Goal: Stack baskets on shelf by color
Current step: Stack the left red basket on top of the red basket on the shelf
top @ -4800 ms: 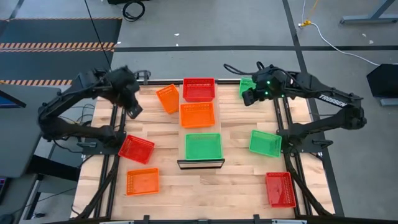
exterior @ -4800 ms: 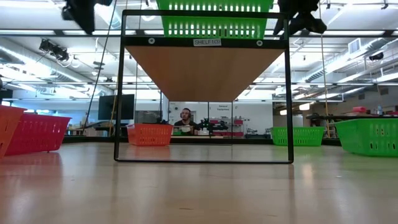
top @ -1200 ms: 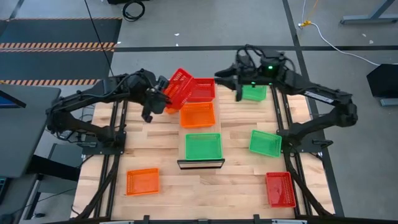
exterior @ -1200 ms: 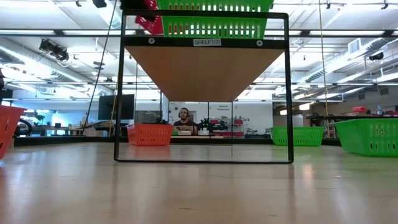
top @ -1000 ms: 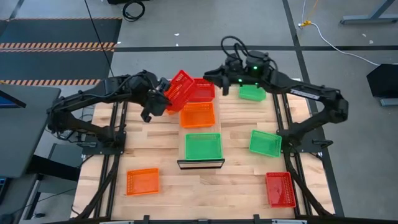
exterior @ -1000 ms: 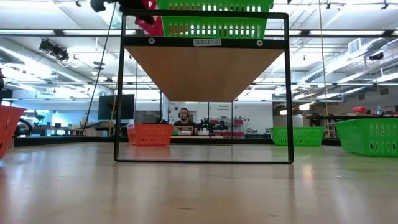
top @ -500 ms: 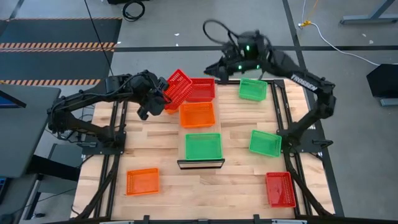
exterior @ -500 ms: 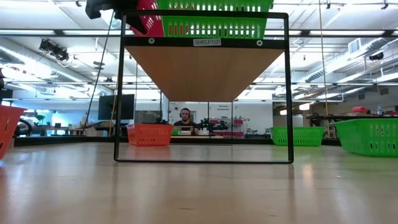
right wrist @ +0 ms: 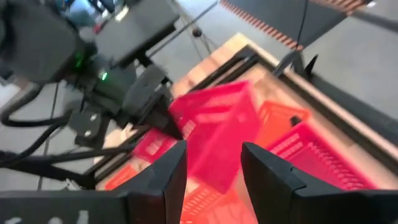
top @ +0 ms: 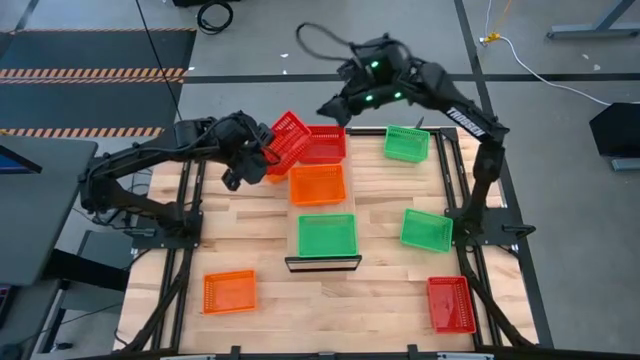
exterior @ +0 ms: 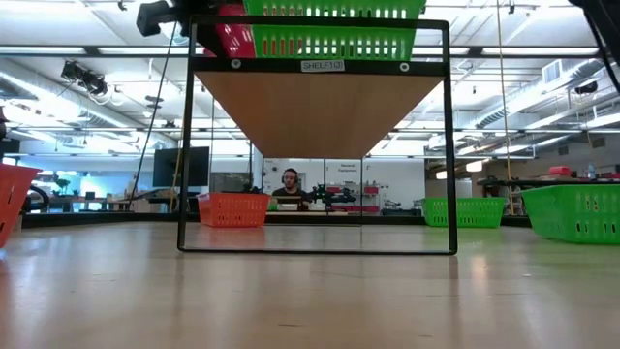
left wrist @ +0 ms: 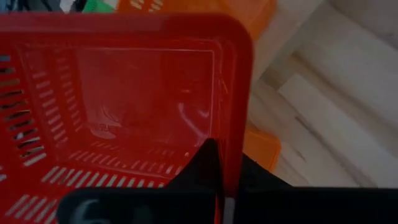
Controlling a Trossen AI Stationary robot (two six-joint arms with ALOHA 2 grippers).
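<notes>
The left gripper (top: 258,152) is pinched tight on the rim of a tilted red plastic mesh basket (top: 287,143), which hangs canted in the air just ahead of its fingers, above the far end of the long pale wooden shelf board (top: 350,205). Just beyond and below the held basket sits a second red mesh basket (top: 326,145) flat on that far end; nearer along the board come an orange mesh basket (top: 318,185) and then a green mesh basket (top: 327,235). The step looks like nesting red into red, so the left gripper should hold the basket up for the right gripper to take before letting go; released before then, it would likely catch a rim or slide onto the orange one. The right gripper (right wrist: 211,171), fingers spread and empty, is moving in past the far red basket toward the held one, to take hold of it.
</notes>
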